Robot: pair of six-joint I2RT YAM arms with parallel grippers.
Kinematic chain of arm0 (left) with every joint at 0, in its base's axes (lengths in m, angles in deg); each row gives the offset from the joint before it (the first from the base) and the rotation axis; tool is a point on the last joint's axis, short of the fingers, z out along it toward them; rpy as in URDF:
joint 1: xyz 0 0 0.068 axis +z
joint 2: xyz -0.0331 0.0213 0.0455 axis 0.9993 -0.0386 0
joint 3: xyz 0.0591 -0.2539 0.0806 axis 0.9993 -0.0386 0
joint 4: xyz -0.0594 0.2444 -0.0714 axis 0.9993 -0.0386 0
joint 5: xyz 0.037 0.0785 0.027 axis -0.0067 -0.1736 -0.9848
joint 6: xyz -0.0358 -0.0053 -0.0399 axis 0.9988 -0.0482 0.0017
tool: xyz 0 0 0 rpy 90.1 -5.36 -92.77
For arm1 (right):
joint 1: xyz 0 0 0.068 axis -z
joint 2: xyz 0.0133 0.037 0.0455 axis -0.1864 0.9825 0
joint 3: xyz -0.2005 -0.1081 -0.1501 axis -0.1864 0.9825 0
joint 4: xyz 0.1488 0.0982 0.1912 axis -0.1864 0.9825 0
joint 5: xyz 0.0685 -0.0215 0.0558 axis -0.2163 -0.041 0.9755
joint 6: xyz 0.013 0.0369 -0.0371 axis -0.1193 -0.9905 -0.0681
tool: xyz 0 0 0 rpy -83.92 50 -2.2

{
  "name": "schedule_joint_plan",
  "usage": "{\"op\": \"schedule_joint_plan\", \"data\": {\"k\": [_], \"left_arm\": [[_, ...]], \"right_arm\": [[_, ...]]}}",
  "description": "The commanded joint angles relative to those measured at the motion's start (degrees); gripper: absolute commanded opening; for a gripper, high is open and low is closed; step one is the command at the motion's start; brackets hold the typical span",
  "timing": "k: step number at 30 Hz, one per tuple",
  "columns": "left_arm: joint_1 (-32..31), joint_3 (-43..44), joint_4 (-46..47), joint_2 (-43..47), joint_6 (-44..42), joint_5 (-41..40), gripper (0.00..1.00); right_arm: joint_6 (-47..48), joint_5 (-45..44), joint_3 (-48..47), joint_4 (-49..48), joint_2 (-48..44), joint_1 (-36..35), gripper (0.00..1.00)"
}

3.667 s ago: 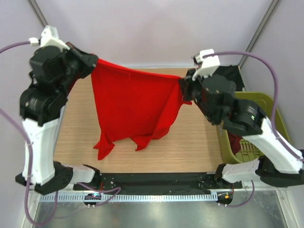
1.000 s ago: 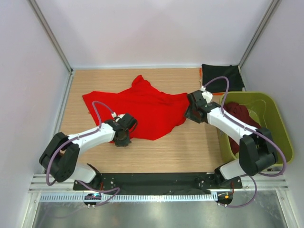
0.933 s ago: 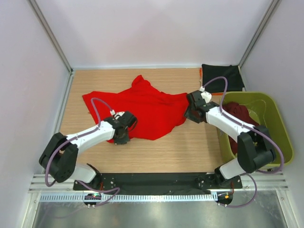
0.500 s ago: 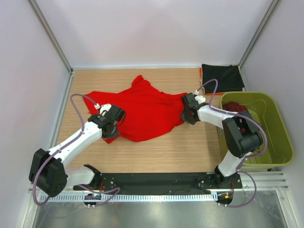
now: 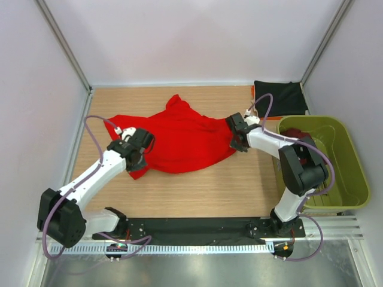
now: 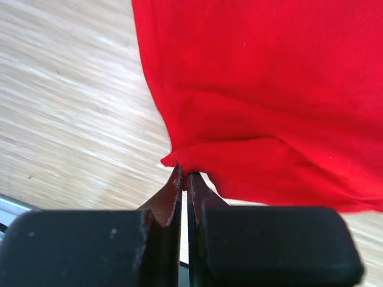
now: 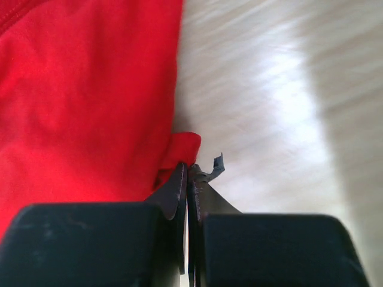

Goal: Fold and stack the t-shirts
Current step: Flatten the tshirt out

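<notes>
Toward the near left of the wooden surface (image 5: pixel 227 185), I see my left hand (image 5: pixel 135 156) squeezed fully closed, pinching the near-left corner of the red t-shirt (image 5: pixel 179 140). A little farther and to the right, my right hand (image 5: pixel 237 136) is clamped tight too, nipping a small fold at the shirt's right edge. The shirt lies rumpled across the middle. On the right, the green basket (image 5: pixel 354 179) holds the maroon t-shirt (image 5: pixel 310 156). The black t-shirt (image 5: pixel 280 97) lies in the far right corner.
</notes>
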Motion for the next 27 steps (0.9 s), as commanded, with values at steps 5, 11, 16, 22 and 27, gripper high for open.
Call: {"op": "schedule_joint_plan", "data": {"k": [5,11,16,22,27], "left_arm": [[3.7,11.6,-2.4,-0.6,-3.3,-5.1,0.00],[8.8,12.2,-0.1,-2.1,-5.8,-2.4,0.00],[15.8,13.6,1.8,-7.5,-8.5,0.9,0.00],[22.5,13.4,3.7,-11.7,-10.6,4.4,0.00],[25.7,13.4,4.6,-14.5,-11.6,5.7,0.00]], "right_arm": [[1.8,-8.4,-4.4,24.5,-21.8,0.0,0.01],[2.3,-2.1,-5.0,23.5,-30.8,-3.3,0.01],[3.3,-0.8,-10.1,14.9,-22.7,-14.5,0.01],[9.8,3.1,-23.4,13.9,-0.3,-22.0,0.03],[6.0,-1.6,-24.4,20.7,-2.6,-22.4,0.41]]}}
